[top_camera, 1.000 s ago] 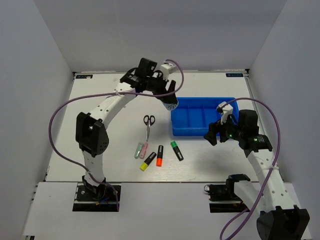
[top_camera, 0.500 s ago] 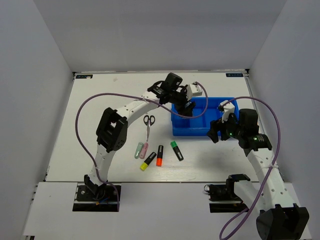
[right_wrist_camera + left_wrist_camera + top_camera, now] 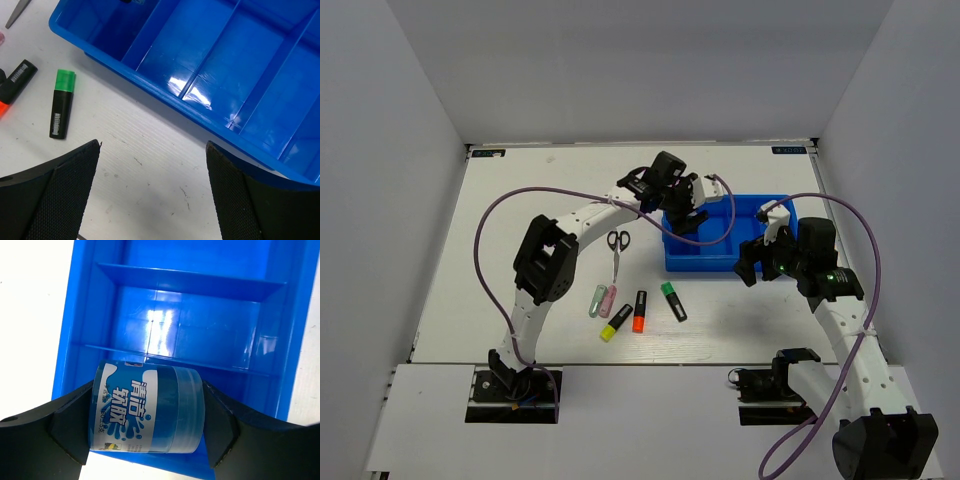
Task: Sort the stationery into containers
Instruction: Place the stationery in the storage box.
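Observation:
My left gripper (image 3: 685,222) is shut on the round blue-and-white roll (image 3: 147,410) and holds it over the left end compartment of the bright-blue divided tray (image 3: 720,262), about midway between its front and back walls. My right gripper (image 3: 752,265) is open and empty above the table, just in front of the tray's front wall (image 3: 165,95). Black-handled scissors (image 3: 618,245) lie left of the tray. In front of them lie the pale green (image 3: 597,299), pink (image 3: 610,298), yellow (image 3: 615,322), orange (image 3: 639,311) and green (image 3: 673,300) highlighters.
The tray's compartments seen in both wrist views hold nothing. The green highlighter (image 3: 62,104) lies left of my right gripper, with the orange one (image 3: 12,82) beyond it. White walls enclose the table at the back and sides.
My left gripper has carried the roll rightward from beside the tray's left end to over its left compartment, and clearly lower. The right arm has not moved.

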Tool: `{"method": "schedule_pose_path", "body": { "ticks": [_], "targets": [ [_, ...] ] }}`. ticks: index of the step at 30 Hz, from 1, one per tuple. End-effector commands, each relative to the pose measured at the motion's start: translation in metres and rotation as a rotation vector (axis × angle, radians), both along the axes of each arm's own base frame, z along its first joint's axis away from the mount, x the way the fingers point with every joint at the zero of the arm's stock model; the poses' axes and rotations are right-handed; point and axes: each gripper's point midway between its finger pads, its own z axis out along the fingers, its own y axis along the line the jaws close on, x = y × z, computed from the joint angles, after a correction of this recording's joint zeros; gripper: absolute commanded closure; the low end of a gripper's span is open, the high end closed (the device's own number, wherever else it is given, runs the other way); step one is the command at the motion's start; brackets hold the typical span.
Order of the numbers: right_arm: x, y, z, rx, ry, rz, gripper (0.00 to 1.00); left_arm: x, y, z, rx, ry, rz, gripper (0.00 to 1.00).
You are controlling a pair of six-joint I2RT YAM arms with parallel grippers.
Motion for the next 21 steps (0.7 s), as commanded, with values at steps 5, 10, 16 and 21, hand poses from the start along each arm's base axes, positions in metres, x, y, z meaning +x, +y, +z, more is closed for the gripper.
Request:
{"method": "schedule_pose_path", "body": {
  "ticks": [5, 10, 16, 21],
  "targets": [
    [0.007, 0.0, 0.01, 0.004, -0.042, -0.004, 0.1, 0.01, -0.001, 0.035, -0.055, -0.086, 0.031, 0.16],
    [0.007, -0.001, 0.009, 0.005, -0.038, -0.008, 0.1, 0.012, -0.003, 0.052, -0.085, -0.097, 0.042, 0.14],
    [0.007, -0.001, 0.01, 0.008, -0.041, -0.006, 0.1, 0.008, -0.004, 0.06, -0.098, -0.094, 0.038, 0.06],
    [0.008, -0.001, 0.01, 0.007, -0.042, -0.005, 0.1, 0.005, -0.001, 0.064, -0.106, -0.08, 0.044, 0.02]
  ]
}}
